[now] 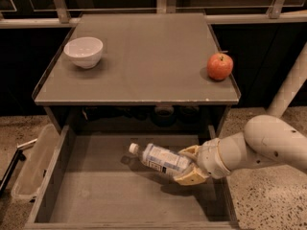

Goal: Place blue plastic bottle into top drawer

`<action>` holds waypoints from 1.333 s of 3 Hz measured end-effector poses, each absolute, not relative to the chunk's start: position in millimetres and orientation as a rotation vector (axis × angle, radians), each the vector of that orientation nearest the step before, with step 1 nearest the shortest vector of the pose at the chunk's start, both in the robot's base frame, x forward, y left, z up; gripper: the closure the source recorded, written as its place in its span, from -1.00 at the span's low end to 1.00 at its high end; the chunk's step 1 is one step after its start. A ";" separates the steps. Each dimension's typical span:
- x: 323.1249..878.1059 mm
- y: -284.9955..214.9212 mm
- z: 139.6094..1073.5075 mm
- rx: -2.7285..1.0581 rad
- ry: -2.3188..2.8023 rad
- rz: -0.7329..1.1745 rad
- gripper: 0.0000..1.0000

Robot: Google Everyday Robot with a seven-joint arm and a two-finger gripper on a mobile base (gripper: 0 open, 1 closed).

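The blue plastic bottle is a clear bottle with a white cap and a pale blue-and-white label. It lies nearly level, cap to the left, held above the floor of the open top drawer. My gripper reaches in from the right and is shut on the bottle's base end, its tan fingers above and below it. The bottle casts a shadow on the drawer floor beneath it. The drawer is pulled out in front of the table.
A white bowl stands at the tabletop's far left and a red apple at its right edge. A clear plastic bin sits on the floor left of the drawer. My white arm crosses the drawer's right wall.
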State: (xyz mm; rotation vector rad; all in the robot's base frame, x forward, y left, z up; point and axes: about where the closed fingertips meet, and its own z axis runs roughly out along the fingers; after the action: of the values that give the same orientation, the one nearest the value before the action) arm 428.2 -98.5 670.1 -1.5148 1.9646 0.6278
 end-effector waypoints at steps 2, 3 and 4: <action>450.1 -91.7 627.3 -1.440 1.927 0.576 1.00; 450.9 -89.8 612.7 -1.437 1.922 0.539 1.00; 451.7 -89.8 612.7 -1.435 1.922 0.536 0.62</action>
State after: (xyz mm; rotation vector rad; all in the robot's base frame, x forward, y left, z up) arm 451.7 -89.8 612.7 -1.4353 1.9216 0.5362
